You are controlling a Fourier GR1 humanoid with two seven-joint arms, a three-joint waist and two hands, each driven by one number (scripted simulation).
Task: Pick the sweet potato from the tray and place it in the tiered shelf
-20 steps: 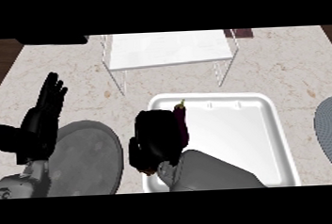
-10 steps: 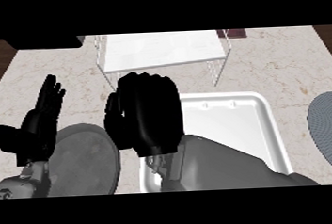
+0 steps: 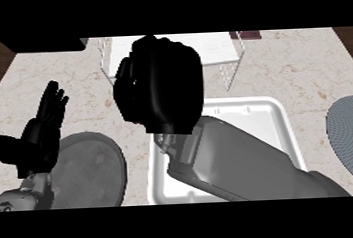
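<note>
Marbled beige desk [image 3: 303, 70] is seen from above, carrying a white tray [image 3: 283, 131] and the clear tiered shelf [image 3: 221, 51]. The right hand [image 3: 159, 89] has been raised since a moment ago and is now held over the shelf's front edge; its fingers are curled, and the sweet potato is hidden, so its place and look cannot be told. The left hand [image 3: 36, 134] is rested open at the left beside a grey plate [image 3: 93, 169].

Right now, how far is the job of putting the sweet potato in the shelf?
Done: the visible part of the white tray holds no sweet potato. In hand: the right hand is raised between tray and tiered shelf; the potato is not visible. Left: placing it in the shelf. The left hand rests open.
</note>
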